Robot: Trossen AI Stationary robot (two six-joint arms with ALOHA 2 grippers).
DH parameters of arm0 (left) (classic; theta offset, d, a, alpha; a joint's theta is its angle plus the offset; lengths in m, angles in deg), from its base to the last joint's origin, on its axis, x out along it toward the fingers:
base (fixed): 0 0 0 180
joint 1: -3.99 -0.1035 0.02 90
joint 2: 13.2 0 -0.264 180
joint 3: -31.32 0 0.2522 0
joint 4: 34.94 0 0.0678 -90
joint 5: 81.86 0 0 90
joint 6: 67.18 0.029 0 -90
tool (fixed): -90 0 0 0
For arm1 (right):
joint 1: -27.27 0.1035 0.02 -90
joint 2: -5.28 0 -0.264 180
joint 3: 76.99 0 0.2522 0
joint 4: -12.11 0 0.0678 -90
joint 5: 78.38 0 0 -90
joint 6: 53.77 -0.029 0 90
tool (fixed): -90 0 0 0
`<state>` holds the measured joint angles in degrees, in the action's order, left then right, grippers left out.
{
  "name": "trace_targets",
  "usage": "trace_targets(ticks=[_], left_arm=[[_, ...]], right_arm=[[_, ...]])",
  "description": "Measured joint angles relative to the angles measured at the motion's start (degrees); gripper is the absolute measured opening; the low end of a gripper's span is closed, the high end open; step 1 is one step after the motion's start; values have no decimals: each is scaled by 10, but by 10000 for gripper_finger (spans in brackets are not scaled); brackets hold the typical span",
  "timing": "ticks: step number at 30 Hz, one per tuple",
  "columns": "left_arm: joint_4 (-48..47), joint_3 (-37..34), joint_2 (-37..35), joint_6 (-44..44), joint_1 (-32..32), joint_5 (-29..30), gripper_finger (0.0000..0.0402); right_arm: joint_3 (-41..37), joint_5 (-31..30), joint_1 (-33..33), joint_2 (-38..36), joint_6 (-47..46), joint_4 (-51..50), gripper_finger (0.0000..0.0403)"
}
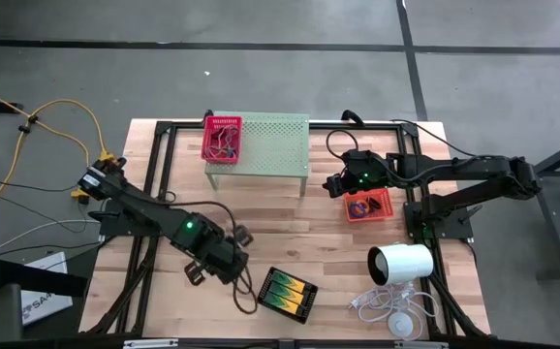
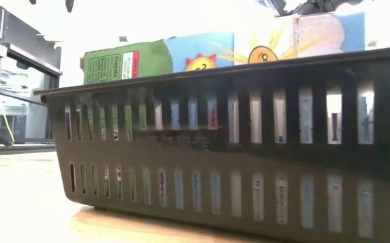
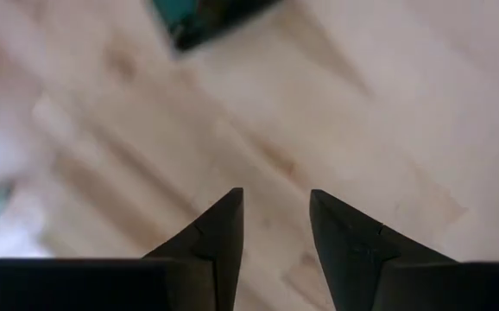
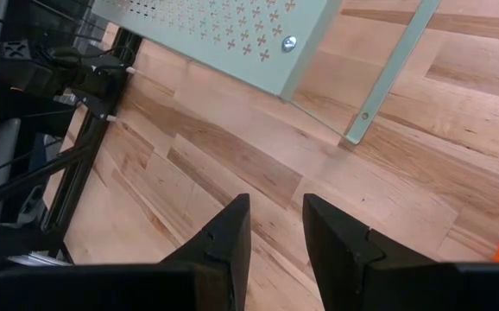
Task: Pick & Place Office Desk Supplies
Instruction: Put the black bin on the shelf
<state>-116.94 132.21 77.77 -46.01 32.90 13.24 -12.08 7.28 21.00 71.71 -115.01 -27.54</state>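
In the high view, my left gripper (image 1: 242,236) sits lower left of centre over bare planks of the pale wooden table (image 1: 290,228); its two dark wedge-shaped fingers (image 3: 224,229) stand apart with nothing between them, only smooth grain below. Just right of it, low in the frame, lies the black slotted plastic tray (image 1: 288,293) with yellow-green packs in it; in the low view its ribbed wall (image 2: 235,169) fills the frame. Up at top centre, the pink-red mesh tray (image 1: 221,138) rests on the left end of the pale green perforated metal stand (image 1: 270,145). Right of centre, my right gripper (image 1: 332,184) hangs at the left edge of the orange mesh tray (image 1: 369,205), which holds small coloured rings; its fingers (image 4: 229,231) stand slightly parted and empty above the wood.
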Motion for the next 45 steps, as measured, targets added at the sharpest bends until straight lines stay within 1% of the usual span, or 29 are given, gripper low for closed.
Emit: trace_targets(ticks=[3, 6, 8, 13, 15, 20, 25, 28, 33, 37, 45], left_arm=[[46, 0, 8, 68, -6, -36, 127], [83, 0, 15, 136, -15, -57, 127], [100, 0, 17, 182, -20, -72, 127], [139, 0, 17, 276, -34, -138, 127], [154, 0, 20, 312, -34, -153, 127], [165, 0, 37, 346, -23, -157, 127], [164, 0, 67, 356, -20, -199, 127], [161, 0, 82, 355, -15, -198, 127], [179, 0, 92, 385, -8, -147, 127], [188, 0, 101, 427, -7, -121, 127], [167, 0, 105, 512, 15, -120, 127]], right_arm=[[0, 0, 0, 0, 0, 0, 95], [0, 0, 0, 0, 0, 0, 95], [0, 0, 0, 0, 0, 0, 95], [0, 0, 0, 0, 0, 0, 95], [0, 0, 0, 0, 0, 0, 95], [0, 0, 0, 0, 0, 0, 95], [0, 0, 0, 0, 0, 4, 95], [0, 0, 0, 0, 0, 9, 95], [0, 0, 0, 0, 0, 10, 95], [0, 0, 0, 0, 0, 11, 95], [0, 0, 0, 0, 0, 13, 95]])
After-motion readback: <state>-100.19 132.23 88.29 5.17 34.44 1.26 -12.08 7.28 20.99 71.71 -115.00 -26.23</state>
